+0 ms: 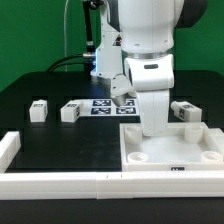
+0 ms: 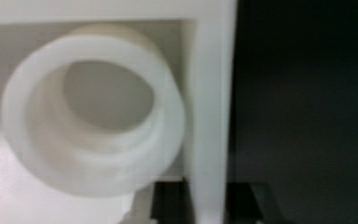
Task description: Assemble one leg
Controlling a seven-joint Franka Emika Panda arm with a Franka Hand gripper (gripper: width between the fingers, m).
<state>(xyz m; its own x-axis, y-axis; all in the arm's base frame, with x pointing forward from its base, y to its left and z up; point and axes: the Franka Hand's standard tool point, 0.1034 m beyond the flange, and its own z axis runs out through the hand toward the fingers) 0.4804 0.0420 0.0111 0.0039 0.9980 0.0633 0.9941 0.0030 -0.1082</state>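
Observation:
Two stubby white legs with tag stickers stand on the black table at the exterior view's left, one beside the other. A third leg stands at the right, behind the large white panel. My gripper is down at the panel's far left corner. In the wrist view my gripper has one dark finger on each side of the panel's edge, shut on it. A round corner socket lies just beside it. No leg is held.
The marker board lies flat between the two left legs and the third. A low white rail runs along the table's front, with a short arm at the left. Cables hang behind the arm's base.

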